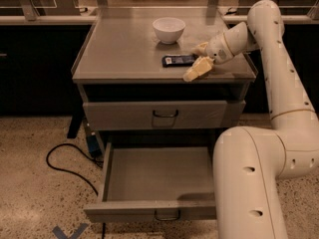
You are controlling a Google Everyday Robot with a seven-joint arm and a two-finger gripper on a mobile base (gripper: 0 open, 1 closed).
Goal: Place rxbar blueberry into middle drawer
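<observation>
One part of this job looks settled: the middle drawer (149, 176) stands pulled out, well below the white bowl (168, 29) and nearer the camera. What I can see of its floor is bare, though my own arm covers its right side. Everything else is left. The rxbar blueberry (178, 60) lies flat on the cabinet top (124, 49), just in front of the bowl and a little to its right in the view, so it has not been lifted. My gripper (200, 59) sits low over the steel, in front of and to the right of the bowl, at the bar's right end. Its pale fingers (198, 68) are spread apart, one behind that end and one in front of it. Whether they touch the wrapper I can't tell from this angle; I'd judge they bracket it without holding. Left to do: close on the bar, lift it, carry it forward past the shut drawer front (124, 114) below the bowl, lower it into the open drawer and let go.
</observation>
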